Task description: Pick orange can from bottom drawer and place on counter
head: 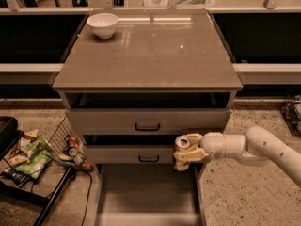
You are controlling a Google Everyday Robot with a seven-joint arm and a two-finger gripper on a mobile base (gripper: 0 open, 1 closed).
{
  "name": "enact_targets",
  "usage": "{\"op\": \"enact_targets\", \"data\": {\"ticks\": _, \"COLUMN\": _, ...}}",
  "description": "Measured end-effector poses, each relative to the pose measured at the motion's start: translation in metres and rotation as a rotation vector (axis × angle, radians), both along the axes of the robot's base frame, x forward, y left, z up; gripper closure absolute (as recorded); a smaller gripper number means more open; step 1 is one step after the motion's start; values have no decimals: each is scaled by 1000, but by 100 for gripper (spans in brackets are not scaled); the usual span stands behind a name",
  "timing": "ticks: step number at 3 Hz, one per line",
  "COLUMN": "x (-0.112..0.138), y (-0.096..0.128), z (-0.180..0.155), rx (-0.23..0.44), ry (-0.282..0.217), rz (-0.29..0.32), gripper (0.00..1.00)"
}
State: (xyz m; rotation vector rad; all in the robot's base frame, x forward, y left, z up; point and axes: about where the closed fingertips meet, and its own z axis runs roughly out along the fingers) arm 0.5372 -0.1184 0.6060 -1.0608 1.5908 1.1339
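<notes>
My gripper point(188, 153) is shut on the orange can point(181, 151), which shows its silver top and pull tab. It holds the can in the air in front of the right end of the lower closed drawer front, above the right wall of the open bottom drawer point(148, 192). The drawer's grey floor shows bare. The counter point(150, 55) is the glossy grey-brown slab on top of the cabinet, well above the can. My white arm reaches in from the right.
A white bowl point(102, 24) stands at the counter's back left corner. Two closed drawer fronts with black handles point(147, 127) sit under the counter. A wire basket point(61, 147) with small cans and snack packets point(30, 154) is on the floor at the left.
</notes>
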Motion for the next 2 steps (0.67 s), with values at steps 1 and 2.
{"op": "enact_targets", "data": {"ticks": 1, "x": 0, "y": 0, "z": 0, "rx": 0, "ry": 0, "rz": 0, "gripper": 100}}
{"op": "enact_targets", "data": {"ticks": 2, "x": 2, "y": 6, "z": 27, "rx": 27, "ry": -23, "rz": 8, "gripper": 100}}
